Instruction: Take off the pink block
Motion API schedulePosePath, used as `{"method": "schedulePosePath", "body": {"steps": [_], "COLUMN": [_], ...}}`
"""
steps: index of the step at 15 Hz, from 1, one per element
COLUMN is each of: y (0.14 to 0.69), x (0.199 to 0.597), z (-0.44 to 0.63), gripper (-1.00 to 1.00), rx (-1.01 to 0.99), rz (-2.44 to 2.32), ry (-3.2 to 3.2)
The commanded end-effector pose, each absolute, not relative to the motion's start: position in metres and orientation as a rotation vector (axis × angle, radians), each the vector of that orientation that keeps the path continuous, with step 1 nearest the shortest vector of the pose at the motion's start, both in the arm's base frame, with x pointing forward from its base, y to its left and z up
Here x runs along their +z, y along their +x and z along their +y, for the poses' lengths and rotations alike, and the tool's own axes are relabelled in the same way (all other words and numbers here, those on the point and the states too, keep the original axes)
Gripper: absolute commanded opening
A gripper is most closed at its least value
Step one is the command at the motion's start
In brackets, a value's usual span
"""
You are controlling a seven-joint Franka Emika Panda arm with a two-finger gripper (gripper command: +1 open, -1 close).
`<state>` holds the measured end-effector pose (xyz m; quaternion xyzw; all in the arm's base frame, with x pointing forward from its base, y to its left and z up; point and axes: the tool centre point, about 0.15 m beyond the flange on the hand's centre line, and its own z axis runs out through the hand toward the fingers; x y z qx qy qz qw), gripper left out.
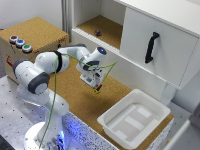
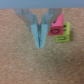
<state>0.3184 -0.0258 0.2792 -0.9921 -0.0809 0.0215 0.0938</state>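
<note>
Broadly, we see a white cabinet (image 1: 160, 42) at the far right of the exterior view, an empty white bin (image 1: 134, 117) near its foot, and our arm reaching over the cork table (image 1: 80, 102). Our gripper (image 2: 40, 44) hangs with its fingers pressed together on nothing. Just beside them the pink block (image 2: 59, 21) sits atop the yellow block (image 2: 61, 34).
</note>
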Motion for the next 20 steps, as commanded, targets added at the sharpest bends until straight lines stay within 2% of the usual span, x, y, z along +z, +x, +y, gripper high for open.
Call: {"method": "schedulePosePath", "body": {"steps": [1, 7, 14, 18, 20], "y": [0.339, 0.384, 0.401, 0.358, 0.332], "x": [0.256, 0.240, 0.230, 0.271, 0.274], "z": [-0.072, -0.097, -0.050, 0.009, 0.032], "gripper": [-1.00, -1.00, -1.00, -1.00, -1.00], "rx": [-0.086, -0.093, -0.077, -0.044, 0.004], "rz": [-0.111, -0.015, -0.095, -0.196, -0.269], "ry": [-3.101, -3.133, -3.072, -3.012, -2.978]}}
